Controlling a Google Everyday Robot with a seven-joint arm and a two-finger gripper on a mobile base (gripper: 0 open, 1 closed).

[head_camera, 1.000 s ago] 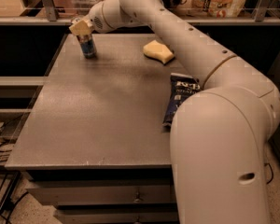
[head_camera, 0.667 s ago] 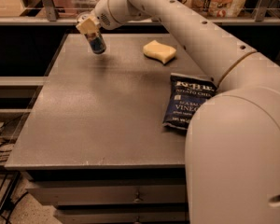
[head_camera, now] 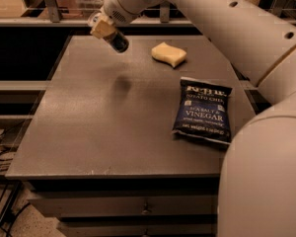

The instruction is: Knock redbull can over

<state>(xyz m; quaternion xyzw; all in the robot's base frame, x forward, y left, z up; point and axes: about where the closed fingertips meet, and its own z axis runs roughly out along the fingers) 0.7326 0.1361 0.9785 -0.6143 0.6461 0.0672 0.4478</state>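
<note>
Redbull can (head_camera: 119, 42) hung in the air over the far left part of the bench (head_camera: 84, 137), clear of the surface, with its dark shadow (head_camera: 122, 83) lying on the bare top some way nearer the camera. Its long axis was tilted well off upright: the upper end stuck out past the tool's fingers, up and to the left, and the lower end pointed down and to the right of the picture, toward the middle of the bench. That dark lower stretch of the can and its pale top both showed.

The tool sat at the far left edge of the bench, just below the back rail, and its pale fingers were closed round the can's upper part, carrying nothing else. So the can's lower part lay directly down and right from the tool, along the line of its own slant, joined to it rather than standing apart. The single white arm (head_camera: 222, 23) swept in from the right across the top of the view.

By this reading, the can was already leaning the way it would need to end up; the coming move appeared to turn on lowering it along that slant until its side met the bench, then letting go.

A yellow sponge (head_camera: 168, 54) lay to the right of the can, apart from it, and a blue chip bag (head_camera: 203, 110) lay flat nearer the right edge, well apart.
</note>
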